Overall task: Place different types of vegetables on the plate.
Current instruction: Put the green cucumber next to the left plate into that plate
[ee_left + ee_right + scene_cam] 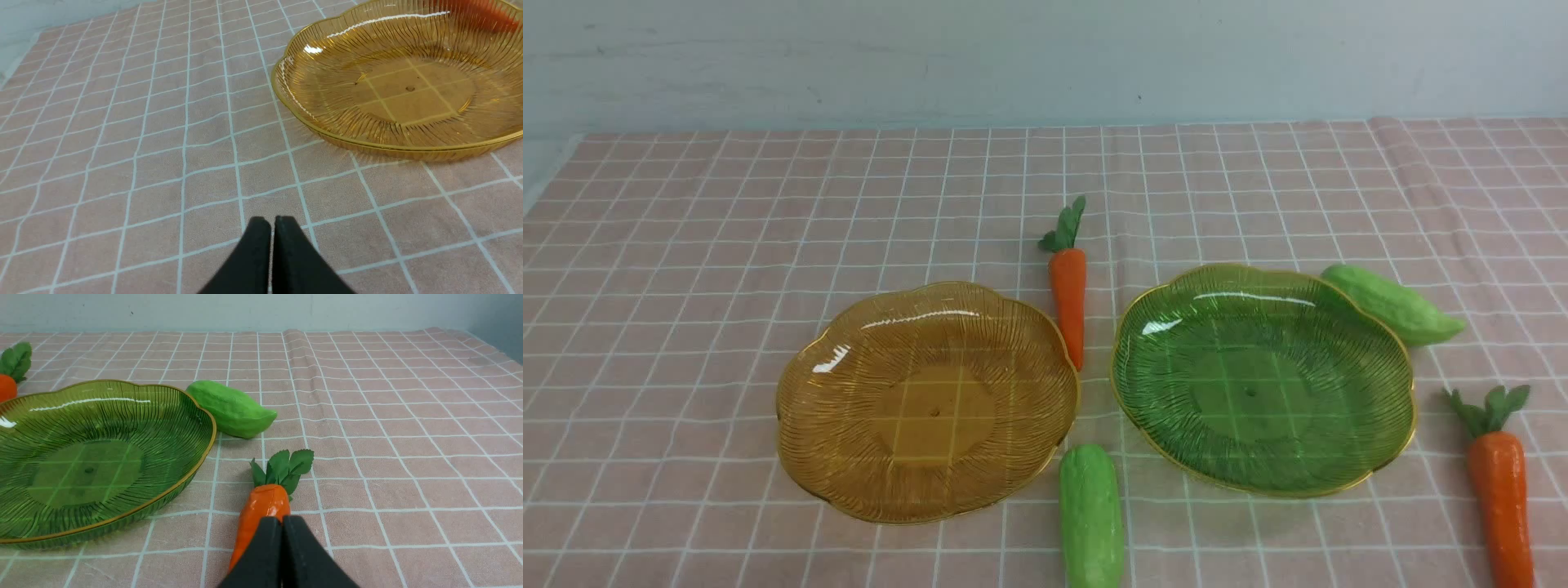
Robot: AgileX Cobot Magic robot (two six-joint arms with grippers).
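Observation:
An amber plate (833,384) and a green plate (1380,343) sit side by side, both empty. One carrot (1068,282) lies between them at the back. One green gourd (1090,518) lies between them at the front. A second gourd (1392,304) lies behind the green plate's right rim. A second carrot (1500,486) lies at the front right. Neither gripper shows in the front view. My left gripper (272,220) is shut and empty over bare cloth near the amber plate (310,122). My right gripper (281,519) is shut and empty well above the table, short of the carrot (261,506), beside the green plate (196,465) and gourd (233,408).
A pink checked cloth (686,245) covers the table, with a raised fold (1401,155) at the back right. A pale wall stands behind. The other carrot's top (14,361) shows at the edge of the right wrist view.

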